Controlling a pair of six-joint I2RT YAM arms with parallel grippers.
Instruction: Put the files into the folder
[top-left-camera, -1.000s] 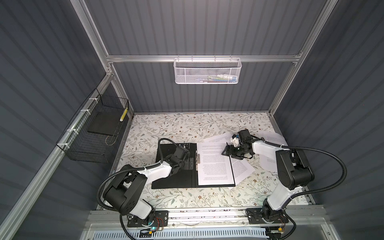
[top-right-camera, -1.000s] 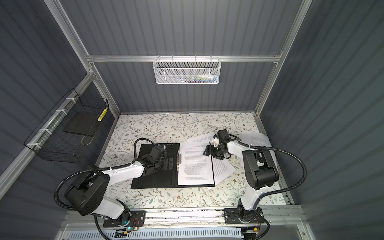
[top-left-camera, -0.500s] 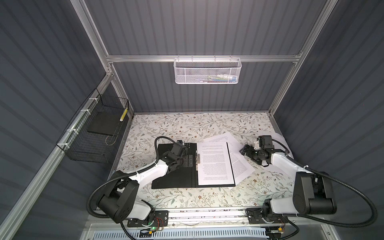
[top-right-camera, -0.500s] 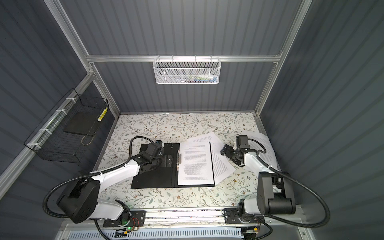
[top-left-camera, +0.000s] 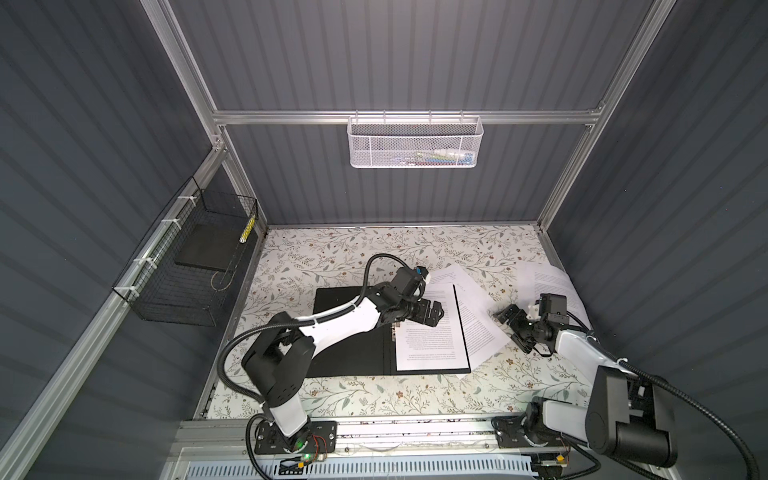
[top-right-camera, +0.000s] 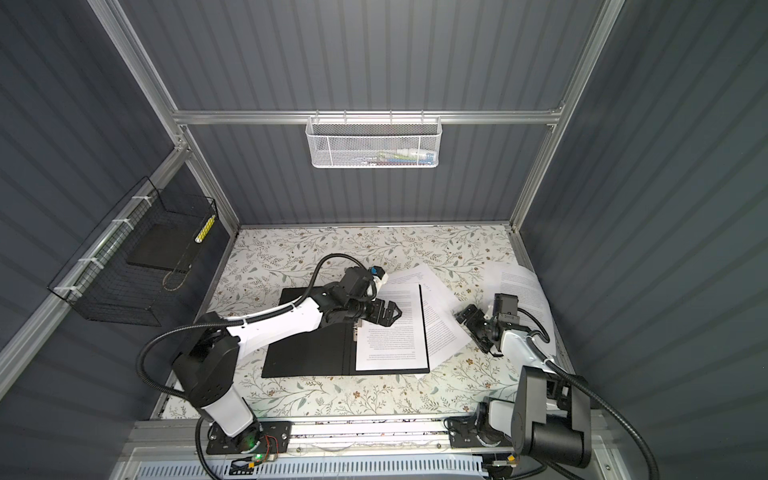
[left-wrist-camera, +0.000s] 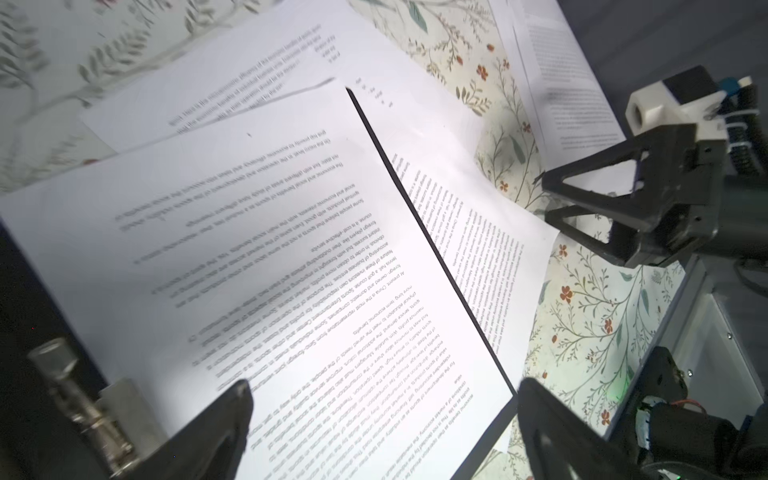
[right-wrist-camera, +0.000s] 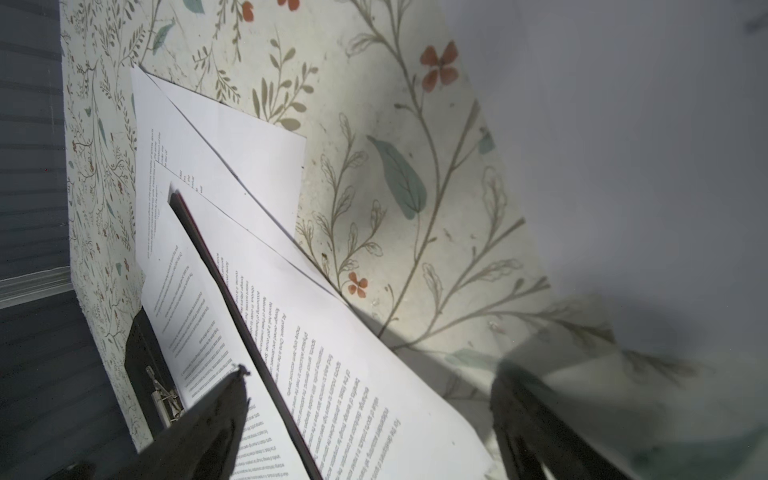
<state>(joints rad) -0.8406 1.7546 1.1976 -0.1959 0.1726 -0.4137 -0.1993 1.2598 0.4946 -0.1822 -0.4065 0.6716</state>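
Mid-filing: loose files (top-left-camera: 482, 328) at 3 o'clock of folder (top-left-camera: 345, 340) — left pincer (top-left-camera: 435, 316), right pincer (top-left-camera: 510, 328) gaping, empty — next, pinch file edge.

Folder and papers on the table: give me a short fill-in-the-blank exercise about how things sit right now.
The folder lies ___ on the floral table, black inside up.
In both top views a printed sheet rests on the folder's ___ half.
The left gripper, jaws apart, hangs above that sheet and holds ___.
The right gripper, also open, is near the loose sheets sticking out from ___ the folder.
Missing words: open; right; nothing; under.
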